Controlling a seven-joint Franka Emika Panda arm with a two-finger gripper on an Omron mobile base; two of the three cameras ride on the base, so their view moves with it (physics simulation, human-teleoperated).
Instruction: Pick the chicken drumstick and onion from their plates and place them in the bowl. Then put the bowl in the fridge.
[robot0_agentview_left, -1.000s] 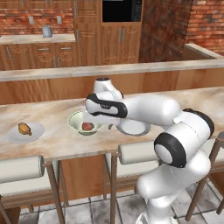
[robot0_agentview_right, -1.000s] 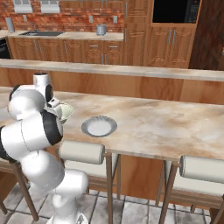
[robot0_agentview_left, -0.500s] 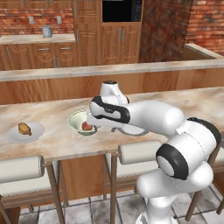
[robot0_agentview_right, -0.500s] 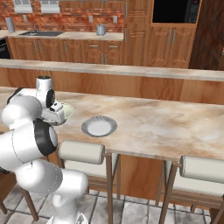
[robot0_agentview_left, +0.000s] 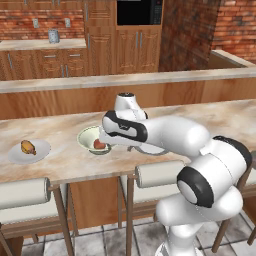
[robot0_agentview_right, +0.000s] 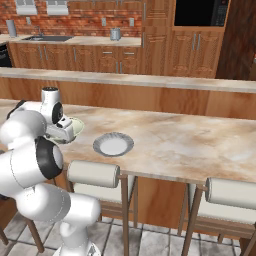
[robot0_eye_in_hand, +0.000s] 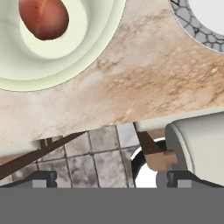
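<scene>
The pale greenish-cream bowl (robot0_agentview_left: 88, 138) stands on the counter with the reddish-brown onion (robot0_agentview_left: 99, 145) inside it. From above, the onion (robot0_eye_in_hand: 43, 17) rests in the bowl (robot0_eye_in_hand: 65, 57) at the upper left of the hand view. The golden-brown chicken drumstick (robot0_agentview_left: 27, 147) lies on a grey plate (robot0_agentview_left: 35, 155) at the far left. A second plate (robot0_agentview_right: 113, 144) is bare, to the right of the bowl. My gripper (robot0_agentview_left: 106, 141) hovers open and empty beside the bowl, over the counter's front edge; its fingertips (robot0_eye_in_hand: 41, 177) stand wide apart. The fridge is out of view.
Padded bar stools (robot0_agentview_left: 157, 172) stand under the marble counter's front edge (robot0_eye_in_hand: 87, 127). A raised wooden ledge (robot0_agentview_left: 150, 80) runs along the back of the counter. Wooden cabinets and a brick wall (robot0_agentview_right: 90, 20) lie beyond. My hand partly hides the bowl (robot0_agentview_right: 75, 126).
My arm has folded lower and back toward my base, and the hand has dipped slightly beside the bowl. The jaws stay open. The onion, drumstick and plates have not moved.
</scene>
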